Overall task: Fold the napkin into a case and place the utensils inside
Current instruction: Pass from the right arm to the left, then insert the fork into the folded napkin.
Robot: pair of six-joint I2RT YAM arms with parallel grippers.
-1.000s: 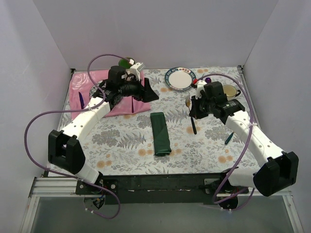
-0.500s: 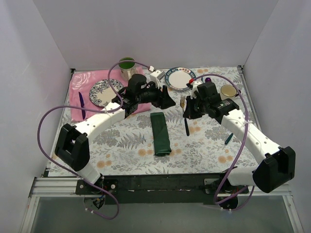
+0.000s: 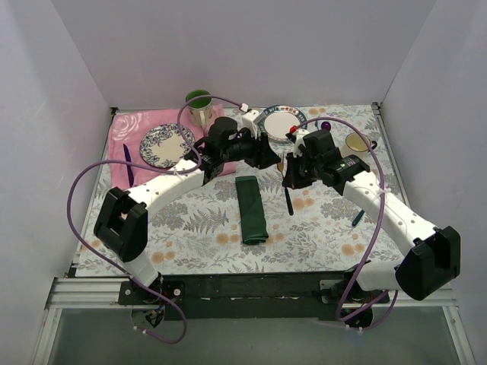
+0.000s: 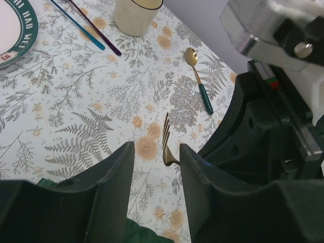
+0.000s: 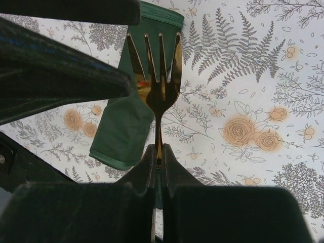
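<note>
The dark green napkin [image 3: 251,209] lies folded into a long strip in the middle of the table; it also shows in the right wrist view [image 5: 130,114]. My right gripper [image 3: 290,176] hangs just right of the napkin's far end. This gripper [image 5: 158,154] is shut on the neck of a gold fork [image 5: 157,66], whose green handle [image 3: 290,202] hangs down. My left gripper [image 3: 266,156] is open close beside it. Nothing sits between its fingers [image 4: 109,187], and the fork's head [image 4: 167,147] shows beyond them. A gold spoon [image 4: 198,78] with a green handle lies on the cloth to the right.
A pink cloth [image 3: 125,133] at the back left carries a patterned plate [image 3: 163,144] and a purple knife [image 3: 128,163]. A green-filled cup [image 3: 199,103], a white plate [image 3: 280,122] and a cream cup [image 3: 358,142] stand along the back. Blue and purple sticks [image 4: 83,25] lie by the cream cup.
The left arm has swung right, from over the pink cloth to beside the right gripper, and its jaws have narrowed. The right gripper has shifted left with the fork.
</note>
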